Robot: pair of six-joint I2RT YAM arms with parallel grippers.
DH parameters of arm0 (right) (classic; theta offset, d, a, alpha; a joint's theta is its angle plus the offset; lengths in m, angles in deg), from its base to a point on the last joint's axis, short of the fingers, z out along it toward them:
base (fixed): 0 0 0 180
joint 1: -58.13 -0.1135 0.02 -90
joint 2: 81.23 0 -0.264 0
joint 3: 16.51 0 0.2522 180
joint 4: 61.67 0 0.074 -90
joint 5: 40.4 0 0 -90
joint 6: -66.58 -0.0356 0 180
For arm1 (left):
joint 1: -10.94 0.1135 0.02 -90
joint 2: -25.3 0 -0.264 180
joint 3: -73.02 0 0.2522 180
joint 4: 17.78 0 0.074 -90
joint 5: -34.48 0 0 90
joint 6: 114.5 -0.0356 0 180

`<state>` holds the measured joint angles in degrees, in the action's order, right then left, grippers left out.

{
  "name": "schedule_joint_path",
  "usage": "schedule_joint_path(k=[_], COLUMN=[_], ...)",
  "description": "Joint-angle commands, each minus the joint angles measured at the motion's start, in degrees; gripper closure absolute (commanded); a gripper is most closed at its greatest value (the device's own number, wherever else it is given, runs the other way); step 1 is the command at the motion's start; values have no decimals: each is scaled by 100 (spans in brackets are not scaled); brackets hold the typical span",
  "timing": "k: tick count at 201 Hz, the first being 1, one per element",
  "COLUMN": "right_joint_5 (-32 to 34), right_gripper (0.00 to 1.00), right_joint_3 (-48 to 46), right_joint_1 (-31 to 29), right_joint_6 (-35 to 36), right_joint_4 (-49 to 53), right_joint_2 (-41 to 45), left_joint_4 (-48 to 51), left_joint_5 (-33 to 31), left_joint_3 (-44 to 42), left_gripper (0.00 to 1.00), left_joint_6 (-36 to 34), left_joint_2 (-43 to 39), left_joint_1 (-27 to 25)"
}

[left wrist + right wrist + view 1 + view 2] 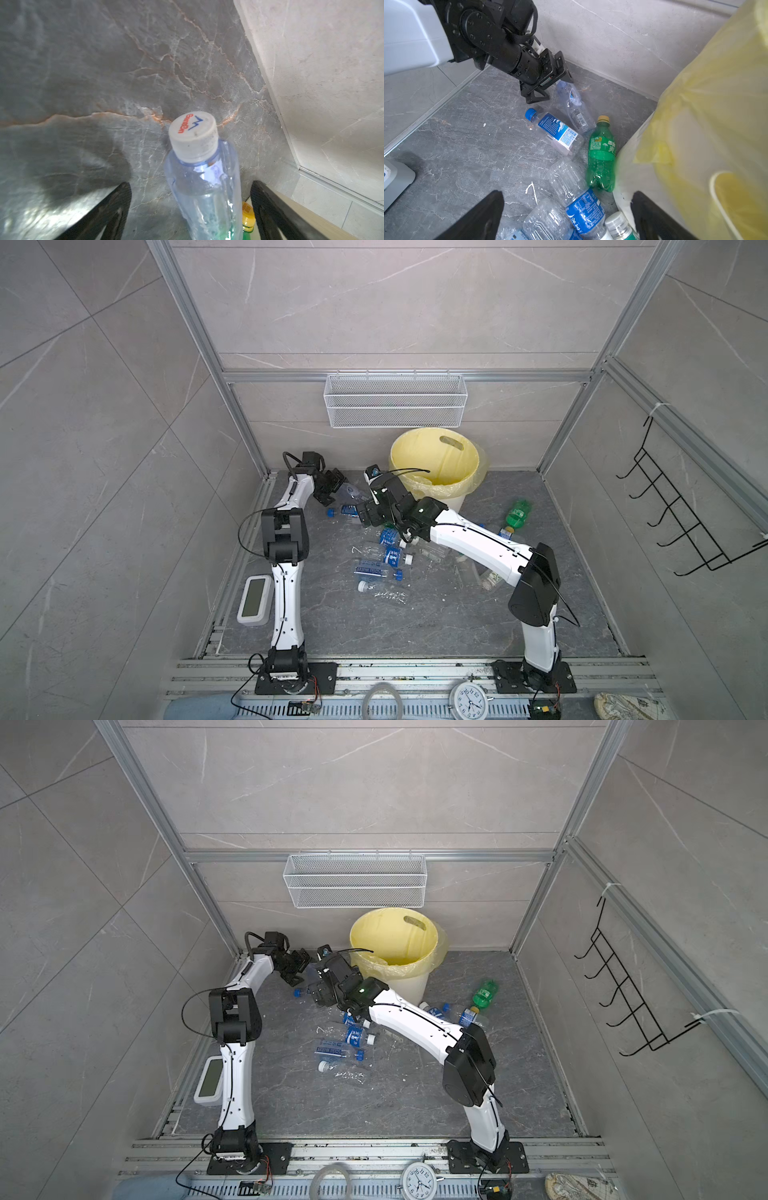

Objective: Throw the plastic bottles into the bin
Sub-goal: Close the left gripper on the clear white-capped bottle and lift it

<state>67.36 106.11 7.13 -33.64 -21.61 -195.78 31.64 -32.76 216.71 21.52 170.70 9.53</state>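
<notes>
**A:** Top views?
**B:** In both top views the bin (419,452) stands at the back of the floor, plastic bottles (392,556) strewn before it.
**A:** Left wrist?
**B:** The left gripper (190,182) is spread around a clear white-capped bottle (204,197), a gap on each side.
**A:** Right wrist?
**B:** The right gripper (568,192) gapes wide above blue-labelled bottles (584,209) just beside the bin.

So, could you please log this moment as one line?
left gripper: open around white-capped bottle | right gripper: open above floor bottles | bin: beside right gripper
</notes>
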Motion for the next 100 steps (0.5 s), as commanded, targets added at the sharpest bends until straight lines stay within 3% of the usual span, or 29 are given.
schedule_joint_path(k=[1,72,100], right_joint_5=[-25,21,0], right_gripper=[1,1,1], right_joint_3=[156,173,148], right_joint_1=[-24,18,29], right_joint_6=[129,165,160], right_joint_4=[68,77,68], right_joint_2=[-95,-130,-121], left_joint_4=[-42,-14,-42], left_joint_5=[-21,-192,-203], left_joint_3=[366,466,479], left_gripper=[9,16,25], left_joint_6=[-166,-195,-141], left_joint_2=[152,381,459], left_joint_1=[-95,-281,-312])
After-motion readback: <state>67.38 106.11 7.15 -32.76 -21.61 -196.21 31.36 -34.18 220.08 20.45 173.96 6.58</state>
